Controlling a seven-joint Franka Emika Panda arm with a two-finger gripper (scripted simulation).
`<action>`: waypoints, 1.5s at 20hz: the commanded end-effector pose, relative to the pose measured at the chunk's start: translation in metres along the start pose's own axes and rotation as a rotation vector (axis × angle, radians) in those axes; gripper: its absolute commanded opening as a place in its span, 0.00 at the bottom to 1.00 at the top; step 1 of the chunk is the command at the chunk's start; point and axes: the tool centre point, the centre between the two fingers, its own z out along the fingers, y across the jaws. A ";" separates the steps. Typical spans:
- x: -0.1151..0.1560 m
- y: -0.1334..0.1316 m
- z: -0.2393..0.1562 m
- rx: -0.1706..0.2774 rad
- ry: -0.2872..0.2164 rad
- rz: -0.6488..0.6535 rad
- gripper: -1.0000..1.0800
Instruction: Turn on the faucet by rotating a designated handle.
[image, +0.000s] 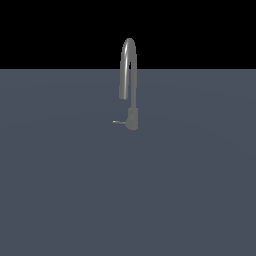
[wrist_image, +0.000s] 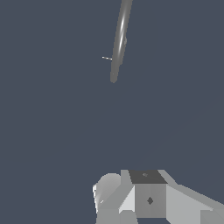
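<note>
Looks stiff and slippery, best pushed near the tip of the thin handle (image: 117, 121) beside the faucet (image: 129, 75); gripper (wrist_image: 131, 205) opening impossible to tell.

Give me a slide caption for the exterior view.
A grey faucet stands alone on a dark surface, its short handle jutting toward the view's left.

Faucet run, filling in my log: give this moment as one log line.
phase: approach | faucet: upright | handle: untouched, juts toward exterior view's left | gripper: far from faucet, jaw state unclear
</note>
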 end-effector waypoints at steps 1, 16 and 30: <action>0.000 0.000 0.000 0.000 0.000 0.000 0.00; 0.037 -0.015 0.029 -0.193 -0.018 -0.209 0.00; 0.098 -0.049 0.097 -0.566 -0.051 -0.614 0.00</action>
